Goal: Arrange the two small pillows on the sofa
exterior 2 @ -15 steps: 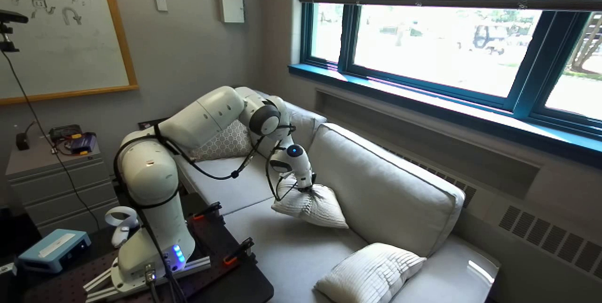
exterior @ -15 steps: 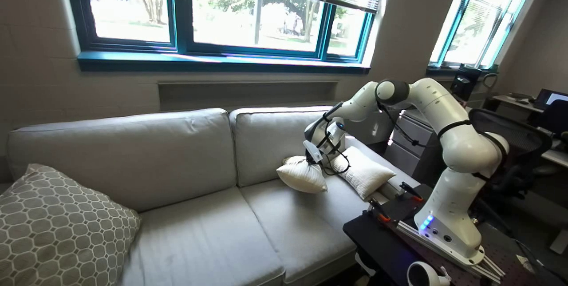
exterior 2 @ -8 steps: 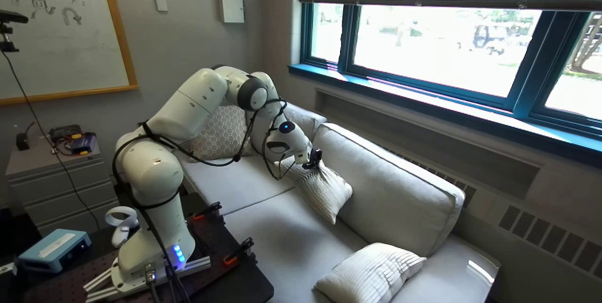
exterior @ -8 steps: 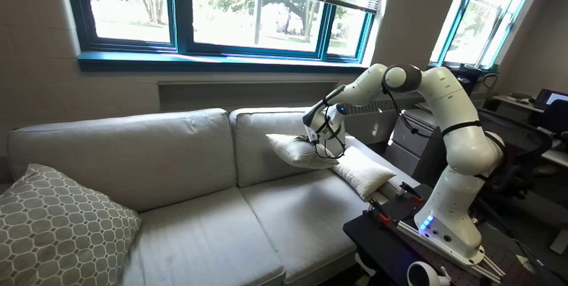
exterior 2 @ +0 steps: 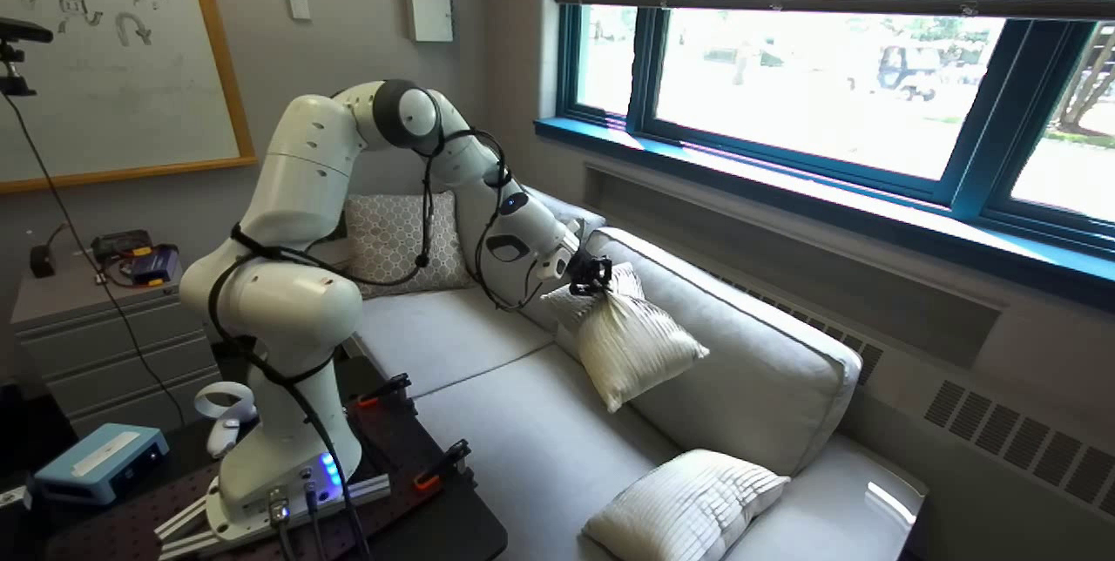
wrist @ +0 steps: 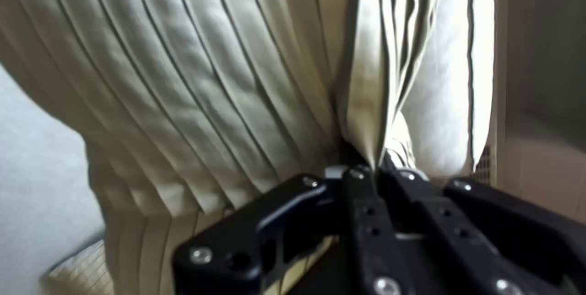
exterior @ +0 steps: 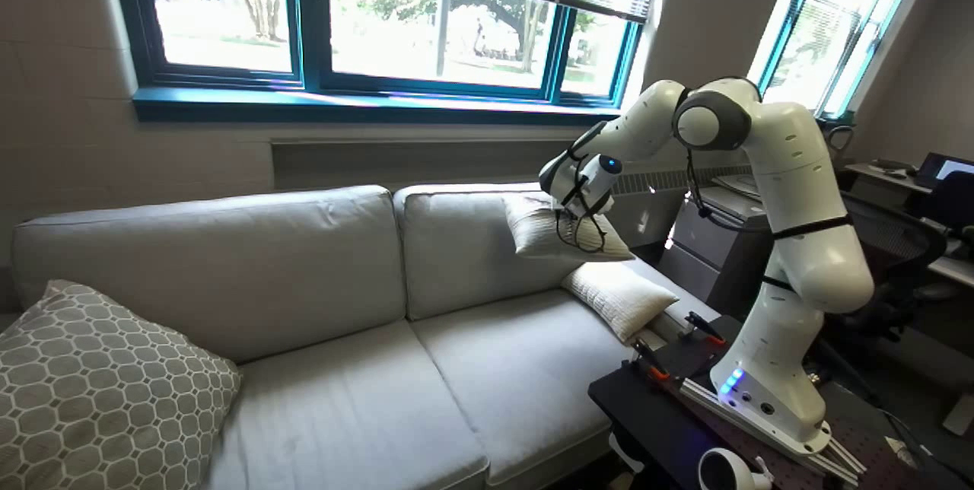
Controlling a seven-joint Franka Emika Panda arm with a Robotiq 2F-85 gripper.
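Observation:
My gripper (exterior 2: 601, 287) is shut on a pinched fold of one small off-white pillow (exterior 2: 640, 348) and holds it above the right seat, close to the back cushion. The held pillow also shows in an exterior view (exterior: 548, 235), tilted. In the wrist view its pleated cloth (wrist: 183, 84) runs into the gripper (wrist: 375, 166), between nearly closed fingers. The second small pillow (exterior: 620, 296) lies on the seat by the sofa's arm; it also shows in an exterior view (exterior 2: 688, 504). The sofa (exterior: 327, 406) is light beige-grey and shows in both exterior views (exterior 2: 732, 352).
A larger grey patterned cushion (exterior: 114, 391) rests at the sofa's far end from the held pillow. The black robot table (exterior: 647, 406) with clamps (exterior 2: 444, 465) stands against the sofa's front. A window sill (exterior: 380, 109) runs behind the sofa back.
My gripper has lifted the held pillow off the seat and carried it up and toward the sofa's arm end. The second pillow and the patterned cushion have not moved.

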